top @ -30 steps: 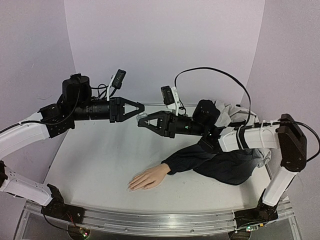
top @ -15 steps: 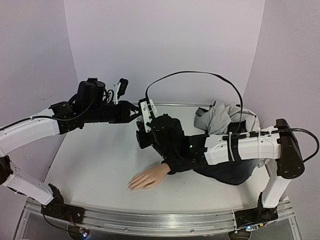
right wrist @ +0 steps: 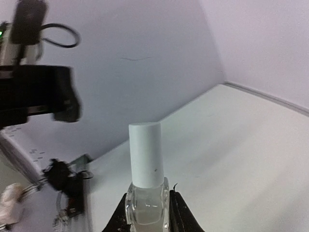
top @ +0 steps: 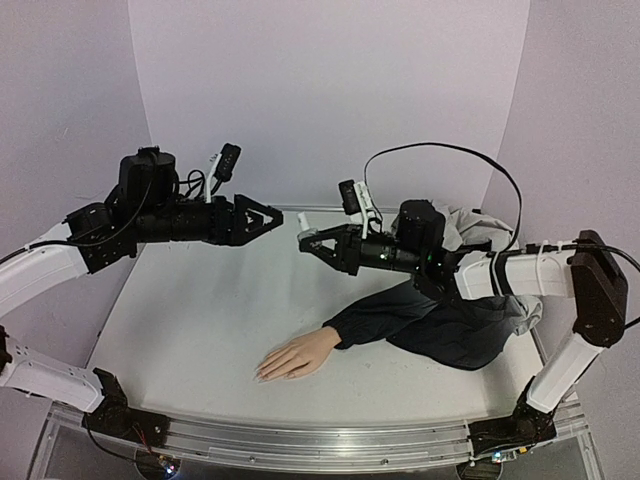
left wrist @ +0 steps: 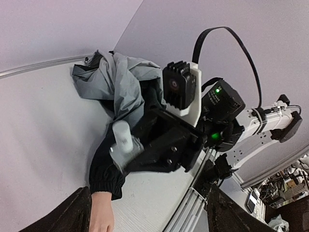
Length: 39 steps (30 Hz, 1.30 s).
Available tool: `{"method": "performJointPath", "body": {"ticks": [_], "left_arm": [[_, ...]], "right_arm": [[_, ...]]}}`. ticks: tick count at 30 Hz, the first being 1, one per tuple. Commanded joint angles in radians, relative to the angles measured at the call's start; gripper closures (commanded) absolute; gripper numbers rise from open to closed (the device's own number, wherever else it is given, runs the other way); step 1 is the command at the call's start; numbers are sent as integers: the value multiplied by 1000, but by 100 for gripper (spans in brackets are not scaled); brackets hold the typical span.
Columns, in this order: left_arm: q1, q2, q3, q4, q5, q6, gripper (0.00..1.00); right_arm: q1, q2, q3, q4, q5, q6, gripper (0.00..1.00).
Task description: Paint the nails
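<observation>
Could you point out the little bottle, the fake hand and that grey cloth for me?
Bottle (right wrist: 146, 154): right wrist view, on its white cap.
Fake hand (top: 300, 353): overhead view, on the back of the hand.
Grey cloth (left wrist: 119, 82): left wrist view, on a fold near its middle.

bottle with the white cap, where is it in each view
Top external: bottle at the centre, held in the air.
Left wrist: bottle left of centre, cap tilted up.
Right wrist: bottle at bottom centre, cap upright.
Shared landmark: the right gripper, shut on the bottle in all three views.
</observation>
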Motion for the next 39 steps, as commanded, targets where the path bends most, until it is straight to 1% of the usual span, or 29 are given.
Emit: {"method": "performJointPath", "body": {"ticks": [1, 3, 5, 8, 11, 19, 23, 25, 28, 30, 31, 32, 33, 34, 35, 36, 37, 38, 39], "left_arm": [[3, -10, -6, 86, 107, 7, 17], [3, -1, -8, 120, 160, -5, 19], [2, 17, 0, 143, 213, -16, 21], [1, 38, 12, 197, 288, -30, 30], [-1, 41, 15, 241, 323, -35, 38], [-7, 92, 20, 249, 343, -30, 64], [-9, 101, 19, 249, 319, -24, 81], [-9, 102, 19, 249, 301, -21, 87], [-9, 109, 21, 245, 272, -19, 98], [-9, 112, 17, 236, 236, -18, 100], [-9, 113, 16, 226, 209, -18, 100], [-9, 114, 19, 206, 175, -16, 100], [-9, 115, 24, 174, 122, -17, 100], [-9, 120, 36, 130, 58, -20, 100], [-9, 129, 64, 40, -20, -30, 100], [-8, 148, 86, -19, -105, -36, 100], [-7, 163, 103, -57, -128, -41, 100], [-6, 174, 111, -71, -147, -45, 100], [-5, 182, 115, -74, -141, -53, 100]], "right_arm": [[38, 4, -18, 439, -408, 238, 100], [39, 22, -15, 519, -431, 301, 100], [44, 50, 5, 564, -460, 349, 100], [54, 79, 40, 568, -475, 364, 100], [59, 88, 47, 567, -472, 367, 100], [59, 73, 44, 565, -427, 364, 100], [59, 73, 49, 548, -412, 356, 100], [58, 68, 49, 528, -398, 342, 100], [58, 47, 49, 438, -347, 283, 100], [59, 16, 54, 327, -265, 207, 100], [59, -15, 59, 238, -203, 156, 100], [59, -42, 70, 140, -121, 71, 100], [61, -67, 87, 12, -2, 2, 100], [77, -87, 110, -110, 229, -68, 100], [122, -93, 144, -255, 603, -125, 100], [209, -78, 181, -395, 1025, -142, 100], [262, -48, 218, -443, 1383, -133, 100], [305, -22, 230, -447, 1598, -163, 100], [330, 5, 245, -410, 1698, -236, 100]]}}
